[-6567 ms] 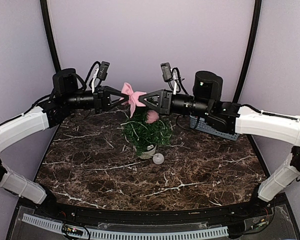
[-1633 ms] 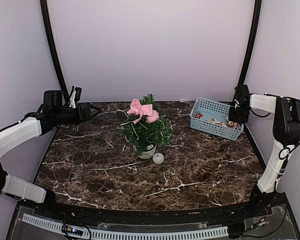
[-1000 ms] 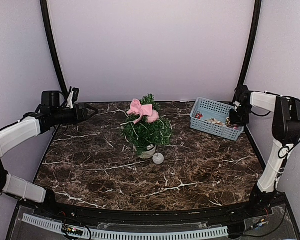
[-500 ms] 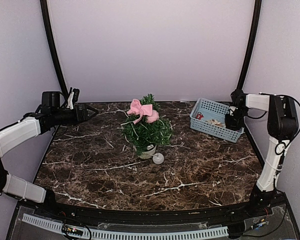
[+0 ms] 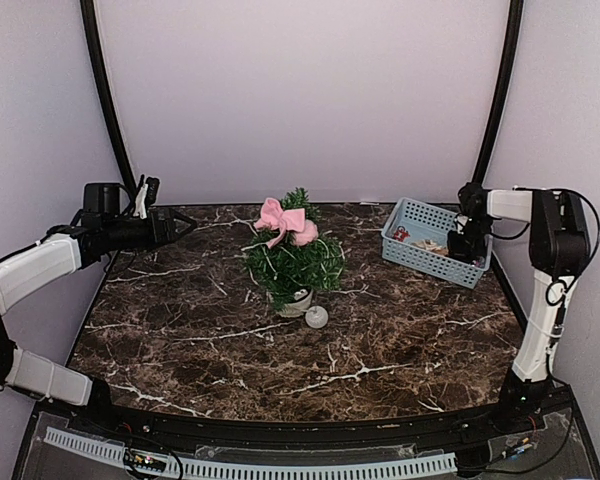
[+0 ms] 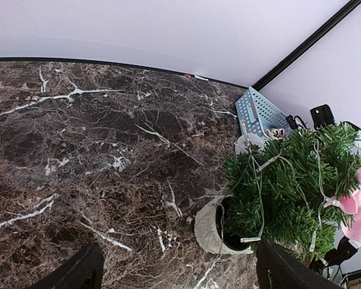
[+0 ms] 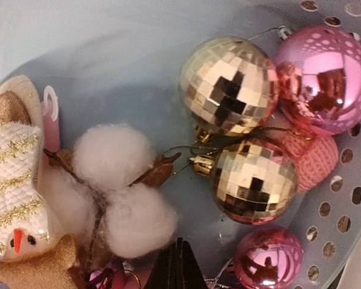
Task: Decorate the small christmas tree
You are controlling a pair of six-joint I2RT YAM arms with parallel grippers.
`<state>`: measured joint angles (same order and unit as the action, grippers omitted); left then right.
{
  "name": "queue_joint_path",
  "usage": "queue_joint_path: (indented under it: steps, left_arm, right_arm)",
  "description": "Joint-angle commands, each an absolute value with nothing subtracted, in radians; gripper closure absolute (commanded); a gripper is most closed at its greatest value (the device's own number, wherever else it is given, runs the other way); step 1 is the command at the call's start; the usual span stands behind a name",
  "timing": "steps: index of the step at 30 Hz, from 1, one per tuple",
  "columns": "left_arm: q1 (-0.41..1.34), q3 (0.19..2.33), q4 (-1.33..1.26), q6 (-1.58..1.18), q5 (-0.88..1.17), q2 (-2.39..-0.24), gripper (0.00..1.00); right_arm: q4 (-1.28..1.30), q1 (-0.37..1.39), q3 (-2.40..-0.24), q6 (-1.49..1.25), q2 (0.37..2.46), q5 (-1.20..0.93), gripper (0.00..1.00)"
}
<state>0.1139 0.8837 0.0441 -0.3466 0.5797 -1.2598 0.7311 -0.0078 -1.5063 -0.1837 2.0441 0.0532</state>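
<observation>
Tree [image 5: 295, 265] mid-bench [image 5: 180, 340], bow [image 5: 282, 218] on top, ball [image 5: 317, 317] just before its pot [image 5: 298, 303]; basket [image 5: 425, 262] right rear, baubles [image 7: 228, 84] inside, right tool [image 7: 179, 259] among them

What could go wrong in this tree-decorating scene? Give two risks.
The right hand is shut in the blue basket, where threads of the gold mirror baubles lie against the cotton sprig; lifting may drag several out. The white ball beside the pot of the small christmas tree could roll if nudged.

Trinkets [image 5: 427, 243] in the pale blue perforated plastic basket [image 5: 425, 263] look too small to tell from above; the white knitted snowman ornament [image 7: 15, 198] runs off the left edge
</observation>
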Motion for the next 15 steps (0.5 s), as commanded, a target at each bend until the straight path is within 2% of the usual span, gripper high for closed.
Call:
queue_joint_path:
  steps: [1,8,15]
  left_arm:
    - [0.104,0.874,0.051,-0.329,0.588,-1.233,0.1]
    - [0.105,0.867,0.045,-0.324,0.585,-1.22,0.1]
    - [0.105,0.854,0.032,-0.316,0.59,-1.2,0.1]
  right_arm:
    - [0.741,-0.006,-1.506,-0.194,1.947,0.112,1.0]
    - [0.693,-0.006,-1.53,-0.228,1.821,0.178,1.0]
    - [0.611,-0.006,-1.456,-0.249,1.733,0.156,1.0]
